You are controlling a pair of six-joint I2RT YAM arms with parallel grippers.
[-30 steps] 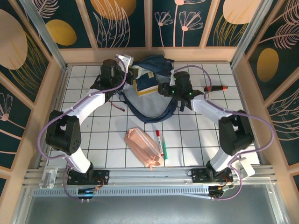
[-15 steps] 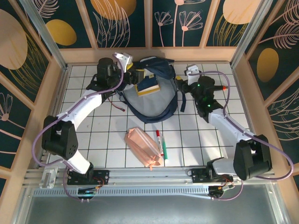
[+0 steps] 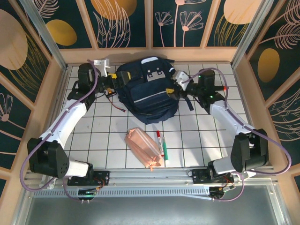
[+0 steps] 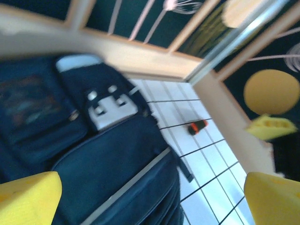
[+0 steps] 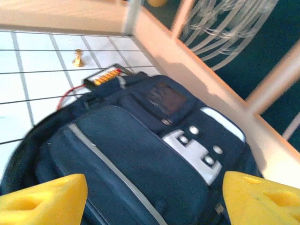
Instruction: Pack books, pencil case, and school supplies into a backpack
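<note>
The dark navy backpack point(image 3: 147, 91) lies at the back centre with its front pockets and pale strips facing up; it also shows in the left wrist view point(image 4: 108, 159) and in the right wrist view point(image 5: 140, 154). Both books are hidden. The pink pencil case point(image 3: 144, 148) and the marker pen point(image 3: 161, 143) lie side by side on the near table. My left gripper point(image 3: 111, 83) point(image 4: 152, 197) is open at the backpack's left edge. My right gripper point(image 3: 174, 89) point(image 5: 154, 197) is open at its right edge. Neither holds anything.
A red-and-black handled tool point(image 3: 218, 88) point(image 4: 197, 126) lies right of the backpack, behind the right arm. A small black card with orange pieces point(image 5: 105, 76) and a red wire lie by the backpack's left side. Wooden walls point(image 3: 150, 54) close in the back and sides.
The backpack has closed over the yellow and navy books, its front now on top. The left gripper pulled back left; the right gripper swung in to the bag's right edge.
</note>
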